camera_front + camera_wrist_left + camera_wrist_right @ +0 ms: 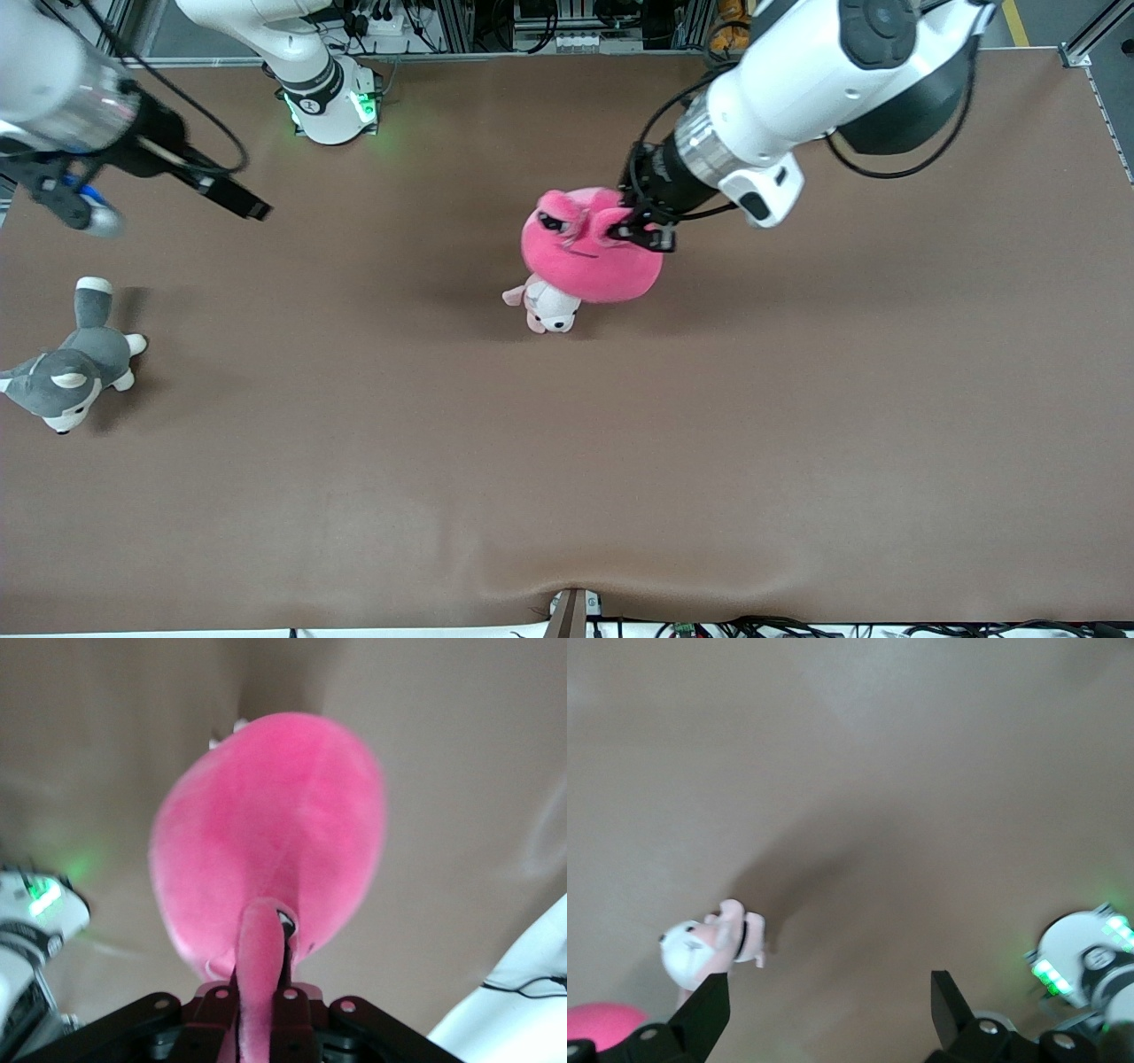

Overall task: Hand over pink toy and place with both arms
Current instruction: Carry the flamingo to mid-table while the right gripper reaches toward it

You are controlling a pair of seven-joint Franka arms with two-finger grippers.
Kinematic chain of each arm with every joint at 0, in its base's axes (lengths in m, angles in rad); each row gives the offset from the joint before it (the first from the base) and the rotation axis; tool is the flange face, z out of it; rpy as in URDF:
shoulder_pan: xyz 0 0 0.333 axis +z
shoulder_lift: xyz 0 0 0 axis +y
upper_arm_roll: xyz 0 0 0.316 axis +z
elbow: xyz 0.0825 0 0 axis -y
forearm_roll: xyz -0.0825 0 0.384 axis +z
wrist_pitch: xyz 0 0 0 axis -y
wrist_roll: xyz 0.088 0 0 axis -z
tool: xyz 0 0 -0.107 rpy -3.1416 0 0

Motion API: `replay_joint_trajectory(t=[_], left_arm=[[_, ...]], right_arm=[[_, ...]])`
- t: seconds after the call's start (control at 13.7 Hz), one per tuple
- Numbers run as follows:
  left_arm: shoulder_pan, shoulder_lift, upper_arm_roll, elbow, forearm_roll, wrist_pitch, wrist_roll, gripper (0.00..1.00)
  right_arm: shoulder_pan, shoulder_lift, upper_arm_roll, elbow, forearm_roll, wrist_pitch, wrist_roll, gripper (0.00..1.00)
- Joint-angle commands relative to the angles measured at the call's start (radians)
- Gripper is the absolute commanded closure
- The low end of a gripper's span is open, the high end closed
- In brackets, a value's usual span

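Bench (620, 461): brown surface filling most of the front frame; no writing readable on it.
Left arm (824, 80): white with black joints, entering from the upper right of the front frame; no readable label.
Right arm (62, 97): moving at the upper left of the front frame.
Pink toy (592, 250): hot-pink round plush, dark half-lidded eyes and a thin dark mouth line, just above centre of the front frame, over the puppy plush.
Husky plush (71, 368): grey and white, lying at the left edge of the front frame.
Puppy plush (547, 306): pale pink and white, partly covered by the pink toy.
Left gripper (645, 232): fingers pinched narrow on a fold of the pink toy.
Right gripper (828, 1010): fingers spread wide, holding nothing.
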Motion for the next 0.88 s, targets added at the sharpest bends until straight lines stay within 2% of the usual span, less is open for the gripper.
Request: replay_joint_trajectory(t=[0.0,0.15,0.29,0.44,0.66,0.73,0.8], left_arm=[[-0.07,0.062,0.003,0.046,-0.033,0.105,-0.141,1.0],[-0.116,0.082,0.003,0.046,-0.033,0.189,-0.208,1.0],[-0.154,0.106,0.005,0.046,-0.033,0.267,-0.274,1.0],[-0.179,0.117,0.01,0.046,-0.031,0.298,-0.288,1.0],[-0.191,0.129,0.01,0.046,-0.033,0.328,-0.303,1.0],[-0.191,0.129,0.01,0.046,-0.033,0.328,-0.303,1.0],[-0.191,0.128,0.01,0.046,-0.033,0.328,-0.303,1.0]], right_arm=[[0.066,0.033,-0.011,0.033,0.031,0.023,0.237,0.0],[0.098,0.05,-0.009,0.033,0.057,0.08,0.413,0.0],[0.182,0.076,-0.011,0.032,0.057,0.144,0.562,0.0],[0.232,0.105,-0.011,0.032,0.051,0.173,0.687,0.0],[0.295,0.137,-0.013,0.033,-0.027,0.25,0.91,0.0],[0.307,0.139,-0.013,0.032,-0.056,0.27,0.951,0.13],[0.324,0.139,-0.013,0.03,-0.082,0.272,0.957,0.43]])
